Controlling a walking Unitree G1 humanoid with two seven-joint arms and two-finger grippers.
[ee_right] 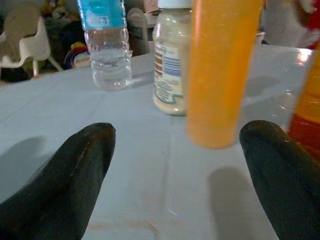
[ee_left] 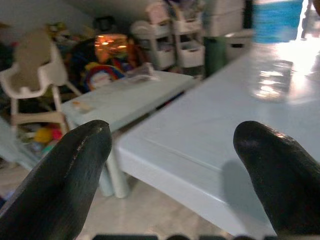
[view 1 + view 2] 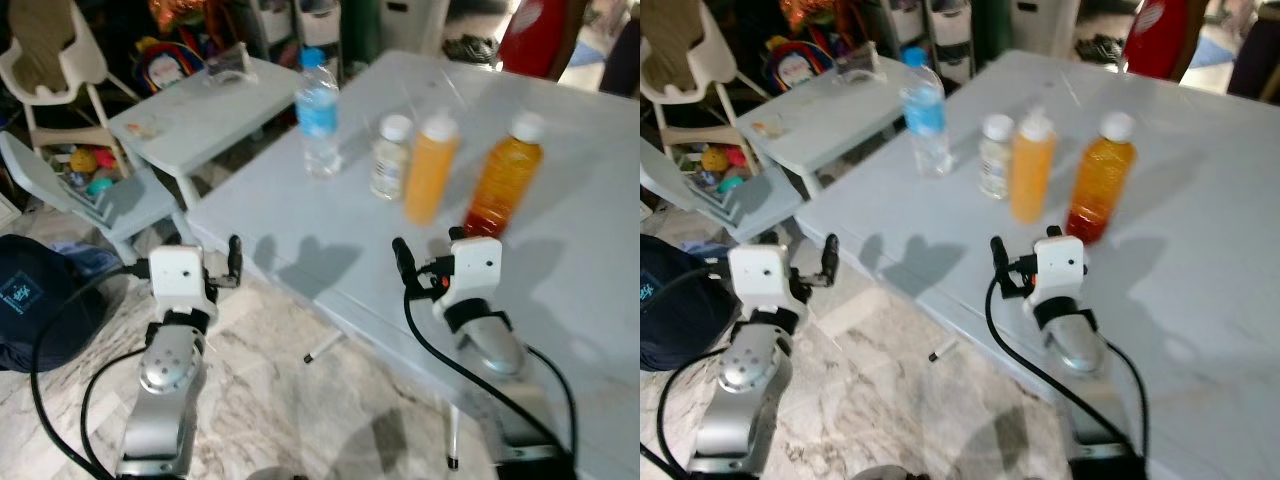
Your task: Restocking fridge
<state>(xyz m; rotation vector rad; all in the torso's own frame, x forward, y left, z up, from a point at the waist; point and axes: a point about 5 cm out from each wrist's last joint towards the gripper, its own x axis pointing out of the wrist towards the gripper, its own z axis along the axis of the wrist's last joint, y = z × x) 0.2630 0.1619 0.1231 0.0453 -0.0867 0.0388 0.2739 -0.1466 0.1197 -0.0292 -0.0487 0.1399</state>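
Observation:
Four bottles stand on the pale blue table (image 3: 560, 260): a clear water bottle (image 3: 318, 110) with a blue cap, a small white-capped bottle (image 3: 389, 157), an orange juice bottle (image 3: 430, 170) and an amber bottle (image 3: 505, 175). My right gripper (image 3: 428, 246) hovers low over the table just in front of the orange juice bottle (image 1: 220, 70), open with nothing between its fingers. The amber bottle (image 1: 307, 115) is by one fingertip. My left gripper (image 2: 172, 165) hangs open off the table's left corner, over the floor, holding nothing.
A low child's table (image 3: 200, 110) stands to the left behind a grey child's chair (image 3: 90, 195), with a white high chair (image 3: 50, 60) and toys beyond. A dark blue bag (image 3: 30, 290) lies on the marble floor (image 3: 260, 400). Storage drawers (image 2: 190, 47) line the back.

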